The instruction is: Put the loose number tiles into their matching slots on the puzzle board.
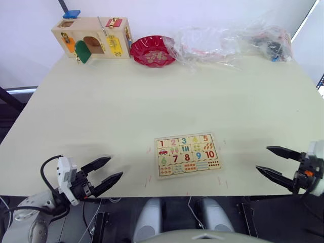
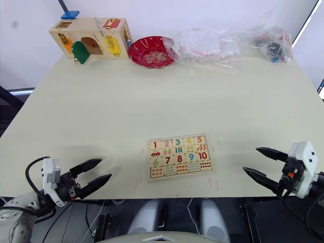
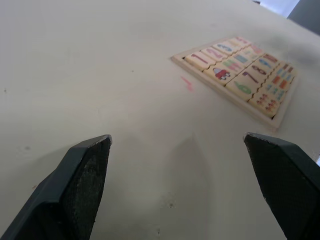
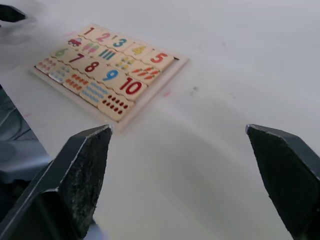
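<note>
The puzzle board point(image 1: 187, 154) lies flat on the table near its front edge, midway between my two arms. Its top row of matching slots point(image 1: 183, 140) is filled with number tiles 1 to 5, seated flush. Loose number tiles are out of view. My left gripper point(image 1: 115, 167) hovers open at the front edge, well to the left of the board, with nothing between its fingers. My right gripper point(image 1: 262, 158) is open and empty too, about the same distance to the board's right. Each wrist view shows the board point(image 3: 240, 70) point(image 4: 105, 70) ahead of its gripper's spread fingers.
At the table's far edge stand a wooden latch box point(image 1: 91, 36), a red bowl point(image 1: 153, 50) and crumpled clear plastic bags point(image 1: 228, 40). The pale tabletop point(image 1: 152, 96) stretches bare between them and the board. Small red marks dot the surface around the board.
</note>
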